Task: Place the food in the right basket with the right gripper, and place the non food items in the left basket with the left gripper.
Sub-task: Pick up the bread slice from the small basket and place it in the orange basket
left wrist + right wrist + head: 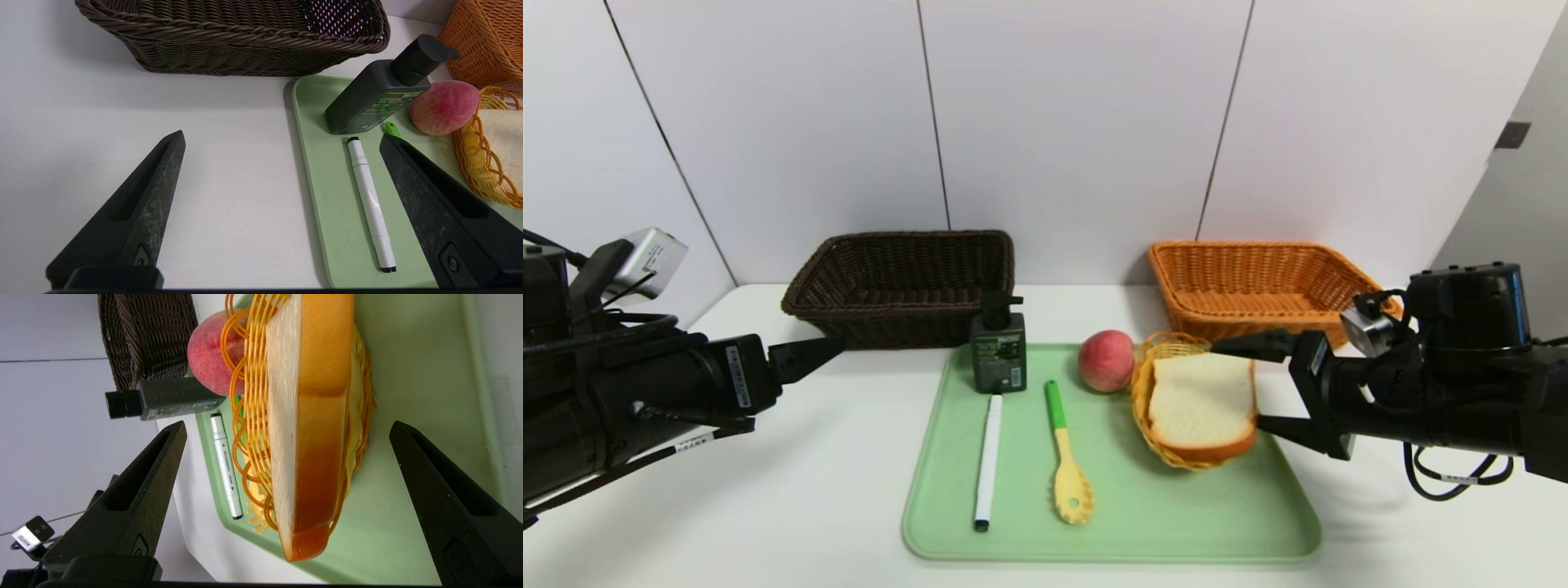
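two black fingers stand wide apart with nothing between them on my left gripper (282, 204), which hangs over the white table (792, 482) near the tray's left edge. right of it and farther back i have the left basket (894, 331), dark brown wicker with flared sides; i see nothing in what shows of its inside.

the pale green tray (1176, 523) comes next. at its far left corner the square dark green bottle (999, 359) stands upright, black pump on top, nozzle pointing right. nearer me lies the slim white marker (987, 465), black at both ends, its long axis running near to far with the far end leaning slightly right. to its right is the spoon (1062, 457), green handle pointing far, yellow toothed head toward me and a touch right. the pinkish red peach (1106, 361) sits beyond and right of it, beside a small yellow woven basket (1141, 392) that holds the white bread slice (1202, 404) with its golden crust, tilted with the crust edge toward me.

behind that stands the right basket (1225, 318), orange wicker, no item visible inside. my right gripper (1258, 384) is open at the bread's right side, gripping nothing.
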